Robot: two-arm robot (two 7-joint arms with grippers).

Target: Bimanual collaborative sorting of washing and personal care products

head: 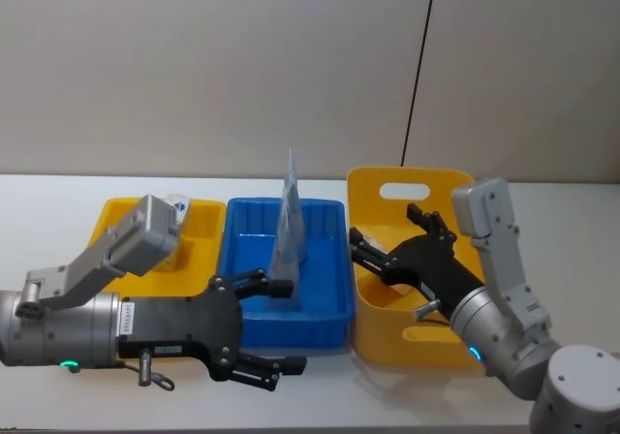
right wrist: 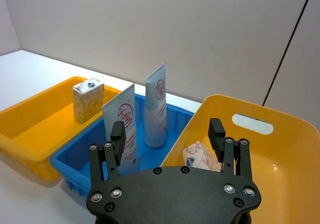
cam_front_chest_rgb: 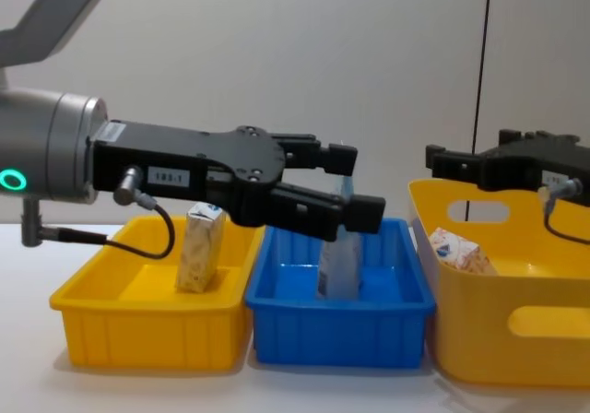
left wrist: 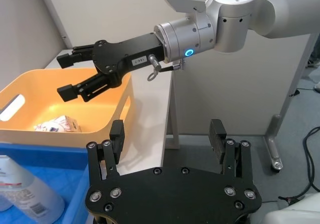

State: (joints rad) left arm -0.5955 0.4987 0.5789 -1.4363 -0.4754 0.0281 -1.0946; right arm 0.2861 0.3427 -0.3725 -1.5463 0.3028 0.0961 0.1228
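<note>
Hovering, fingers spread and empty: left gripper by the blue bin's near edge, right gripper above the white box.

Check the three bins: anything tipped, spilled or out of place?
Nothing spilled or damaged. The white box lies tilted in the yellow basket; the carton in the yellow tray and both tubes in the blue bin stand upright. The left gripper hovers open by the blue bin's front, the right gripper open over the basket.
</note>
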